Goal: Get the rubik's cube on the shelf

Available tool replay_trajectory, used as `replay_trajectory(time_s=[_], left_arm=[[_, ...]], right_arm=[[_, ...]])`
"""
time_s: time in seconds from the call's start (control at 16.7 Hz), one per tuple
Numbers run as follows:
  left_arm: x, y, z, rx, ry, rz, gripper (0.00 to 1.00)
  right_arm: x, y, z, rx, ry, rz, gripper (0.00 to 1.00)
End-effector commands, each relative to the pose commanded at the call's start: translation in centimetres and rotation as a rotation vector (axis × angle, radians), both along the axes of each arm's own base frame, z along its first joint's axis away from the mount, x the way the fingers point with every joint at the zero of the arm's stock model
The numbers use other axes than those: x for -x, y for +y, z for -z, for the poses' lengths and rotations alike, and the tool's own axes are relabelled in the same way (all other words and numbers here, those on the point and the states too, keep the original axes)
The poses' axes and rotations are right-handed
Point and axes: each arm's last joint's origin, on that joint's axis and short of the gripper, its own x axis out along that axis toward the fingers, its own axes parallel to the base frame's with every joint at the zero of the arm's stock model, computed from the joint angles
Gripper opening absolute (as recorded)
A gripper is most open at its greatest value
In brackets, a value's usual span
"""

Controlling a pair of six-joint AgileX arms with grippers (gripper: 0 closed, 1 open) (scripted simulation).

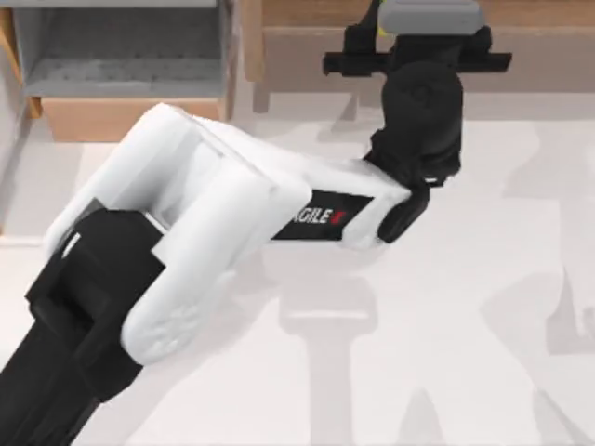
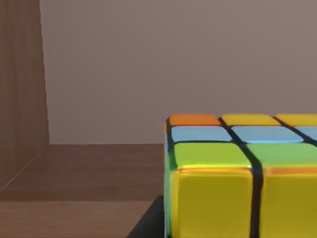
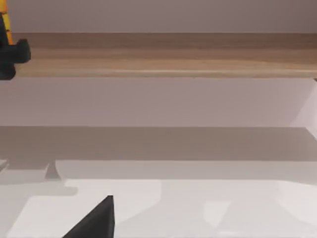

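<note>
Up close, from the left wrist view: the rubik's cube (image 2: 237, 178) with yellow tiles in front and green, blue, orange and yellow ones on top, dark lines between. Sits within the shelf (image 2: 89, 168), over its wood board, near a brown side wall and before a dull grey-brown back. A dark finger (image 2: 148, 224) right against the cube's lower side.

From above, hardly any cube to see: just the left gripper (image 1: 416, 58), clamped on the cube and reaching from the white AgileX arm (image 1: 214, 214) into the shelf (image 1: 548, 42) at the table's far edge, right of a light-wood compartment (image 1: 121, 51) with grey inner walls.

From the right wrist view, farther off: the long shelf board (image 3: 173, 54) edge-on, with a sliver of yellow cube (image 3: 4, 20) at its end. Low down, one dark tip of the right gripper (image 3: 94, 220) over the white table (image 3: 223, 208); apart or together, cannot tell.
</note>
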Motion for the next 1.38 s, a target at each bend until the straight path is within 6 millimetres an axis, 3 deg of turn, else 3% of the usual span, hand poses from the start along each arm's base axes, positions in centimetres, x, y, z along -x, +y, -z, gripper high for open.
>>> replay_trajectory(time_s=[0.72, 1.08, 1.38], left_arm=[[-5.8, 0.2, -0.9, 0.005, -0.003, 0.006, 0.00], [-6.2, 0.4, -1.0, 0.006, -0.003, 0.003, 0.00], [-6.2, 0.4, -1.0, 0.006, -0.003, 0.003, 0.38]], right_arm=[[0.0, 0.0, 0.0, 0.000, 0.000, 0.000, 1.00], [0.0, 0.0, 0.0, 0.000, 0.000, 0.000, 1.00], [0.0, 0.0, 0.0, 0.000, 0.000, 0.000, 1.00]])
